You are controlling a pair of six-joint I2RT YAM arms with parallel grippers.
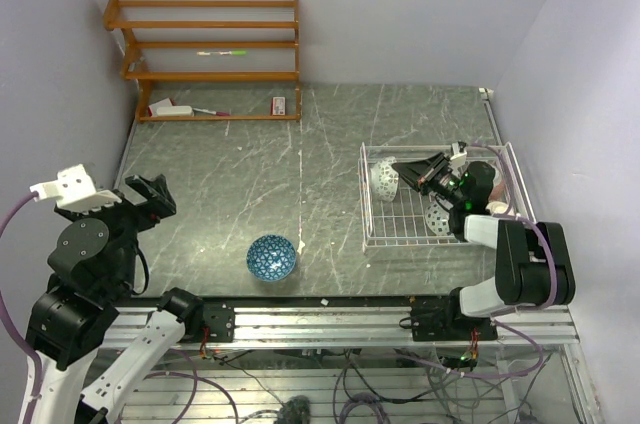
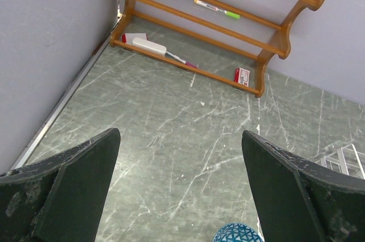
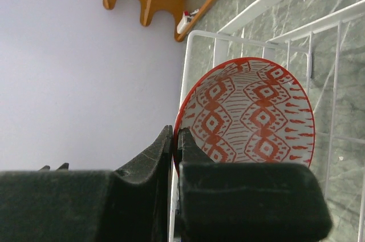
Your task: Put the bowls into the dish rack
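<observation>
A red-patterned bowl [image 3: 251, 116] is held on edge in the dish rack [image 1: 372, 236], seemingly seated, its rim pinched by the right gripper [image 3: 175, 139], while the blue bowl [image 1: 271, 256] is found on the table [image 1: 250, 174] ahead-right of the wide-open, empty left gripper [image 2: 179, 134], the nearer one.

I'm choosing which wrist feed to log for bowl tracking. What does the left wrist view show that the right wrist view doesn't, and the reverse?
Only the left wrist view: the blue bowl, cut off at the bottom edge, and the left pincer, open and empty. Only the right wrist view: the red bowl, its rim pinched by the right pincer. Both: the wooden shelf, the white dish rack (just a corner in the left view) and the green marble table.
</observation>
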